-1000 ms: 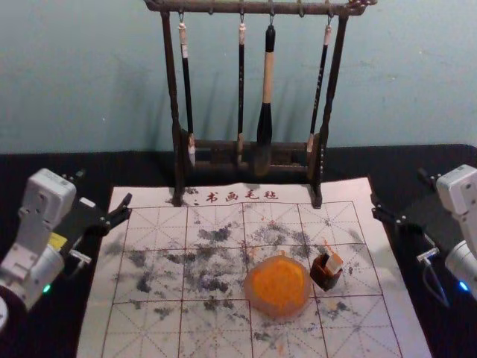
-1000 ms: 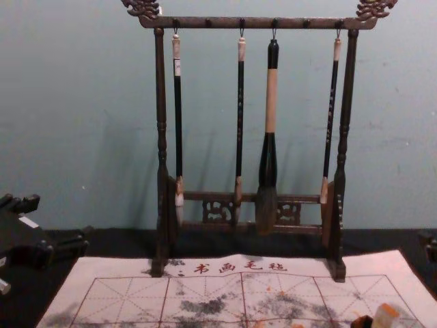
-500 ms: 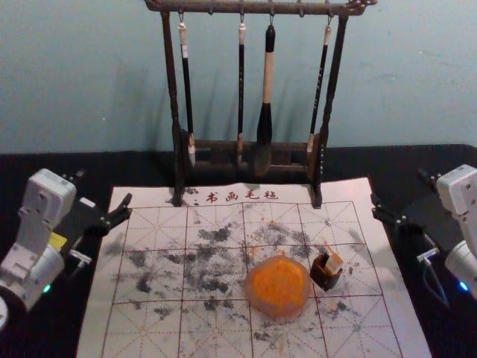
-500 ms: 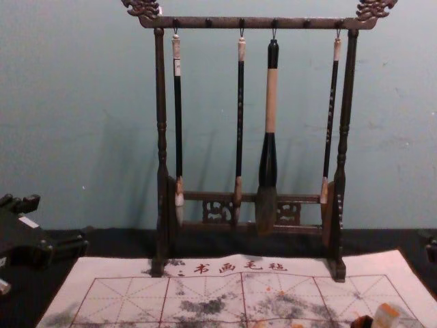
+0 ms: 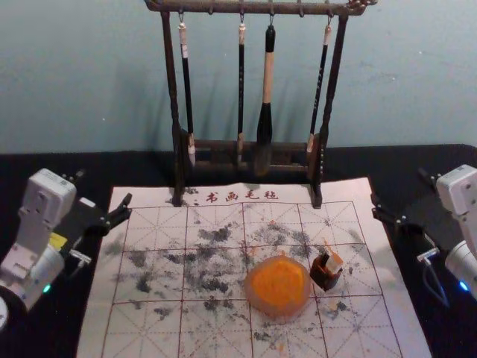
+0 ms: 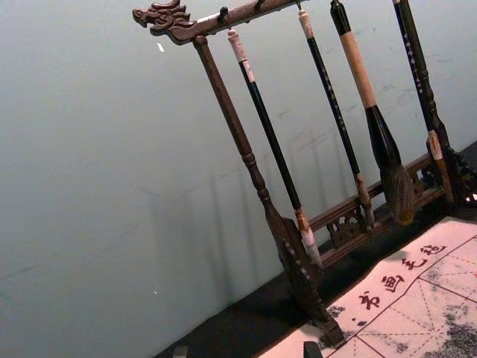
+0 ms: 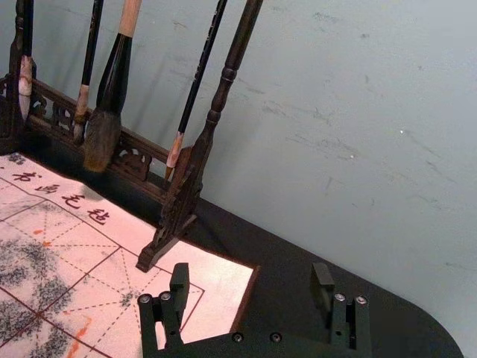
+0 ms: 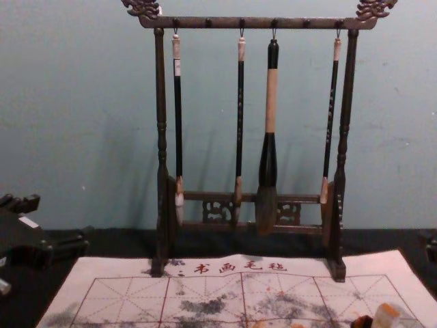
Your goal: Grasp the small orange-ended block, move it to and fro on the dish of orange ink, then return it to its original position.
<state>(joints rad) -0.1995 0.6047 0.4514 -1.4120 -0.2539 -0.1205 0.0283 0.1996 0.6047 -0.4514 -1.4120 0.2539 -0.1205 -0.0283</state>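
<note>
A pale blue-green wall (image 5: 89,74) stands behind everything, and before it runs the black worktop (image 5: 149,168). On that lies a broad white mat (image 5: 156,328), ruled with dark red squares and dashed lines, smudged black and dotted with orange, with a row of characters near its far edge. A dark wooden stand (image 5: 178,160) rises at the far side of the mat, its feet on the cloth.

The left end effector (image 5: 104,188) is over the left far corner of the mat, its two fingers apart with nothing between them. The right end effector (image 5: 400,188) is beside the far right side of the mat, its fingers also wide apart and holding nothing. Both are well apart from the dish and the block.

From the stand hang four brushes: one thick brush (image 5: 264,127), third from the left, and three slim brushes (image 5: 185,89).

On the near half of the mat, right of its middle, sits the round dish (image 5: 251,294), with orange ink (image 5: 279,286) spread inside its paler rim. Just to its right is a small dark brown holder (image 5: 325,279). The pale, orange-ended block (image 5: 334,263) is tilted at that holder; whether it sits inside or leans against it, I cannot tell
</note>
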